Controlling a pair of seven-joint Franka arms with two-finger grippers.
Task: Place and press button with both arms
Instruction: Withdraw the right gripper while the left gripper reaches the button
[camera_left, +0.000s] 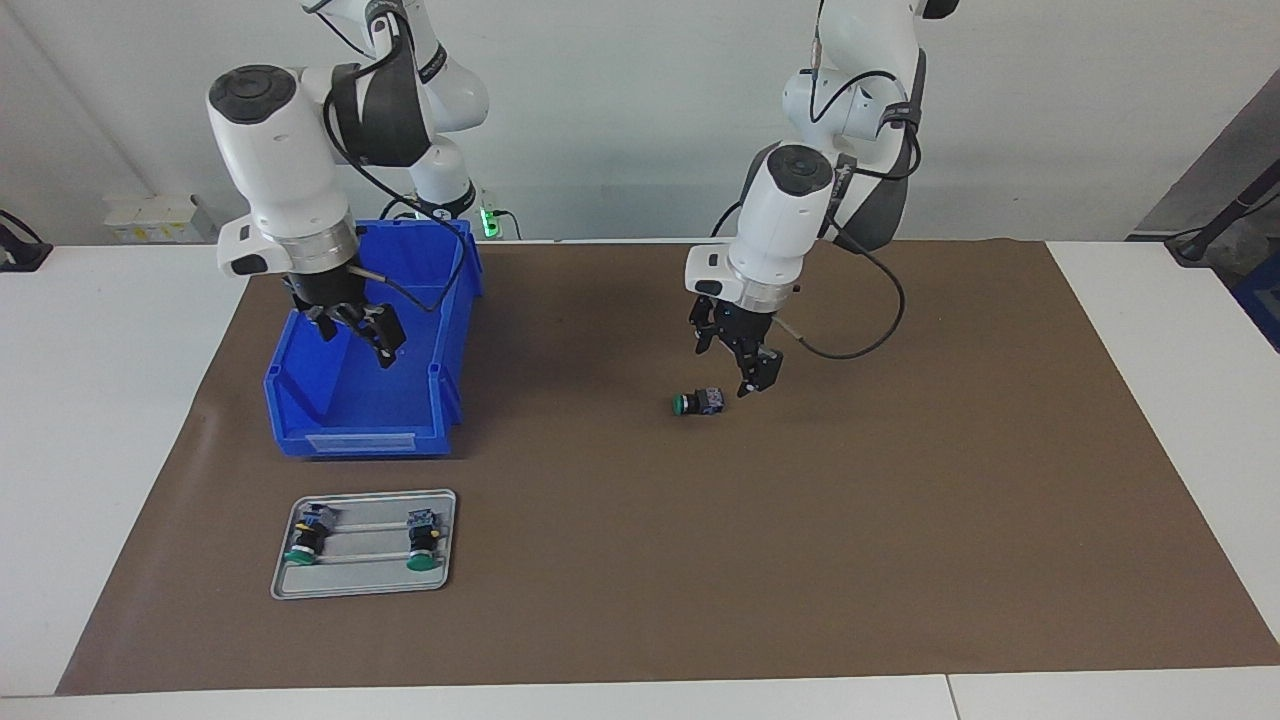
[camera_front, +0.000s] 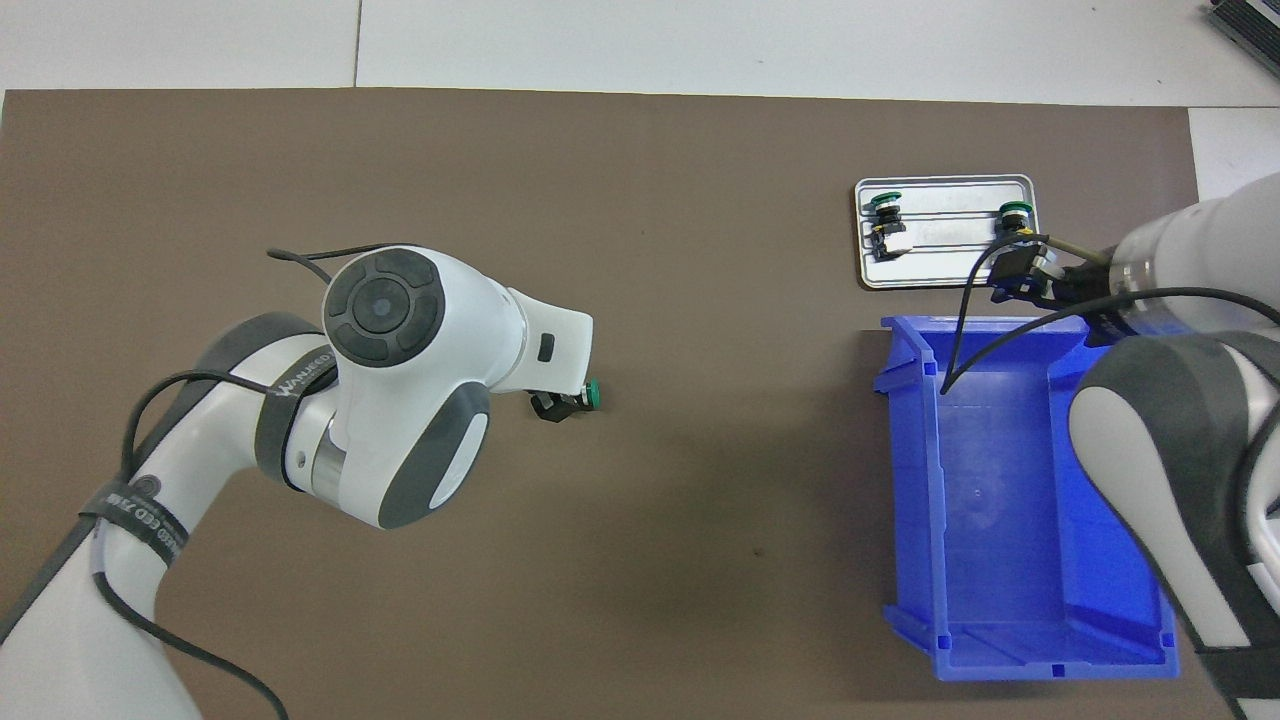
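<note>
Nearest the robots, at the upper left of the facing view, the right claw (camera_left: 355, 330) hangs open and empty over the blue bin (camera_left: 330, 415), waiting; the bin shows nothing inside. Right of centre in that same view, the left claw (camera_left: 738, 362) is well above the brown mat (camera_left: 900, 500), tilted, its fingers spread wide with nothing between them. The loose push-button (camera_left: 699, 402) lies on its side on the mat well below that claw's fingertips, green cap pointing toward the right arm's end of the surface, greyish terminal end toward the claw; fingertip and button do not touch. Seen from overhead, the arm's wrist covers most of the body and only the green cap (camera_front: 592, 394) peeks out. The step in hand looks like the pick-up of this button by the left arm. To do it well, the claw should settle so its fingers straddle the black cylindrical body rather than the cap, come low enough to catch a round part that could roll, then close squarely. Farthest from the robots, at the lower left of the facing view, a metal tray (camera_left: 450, 500) carries two similar buttons, one (camera_left: 306, 535) at each end (camera_left: 423, 540), lying in its grooves.
</note>
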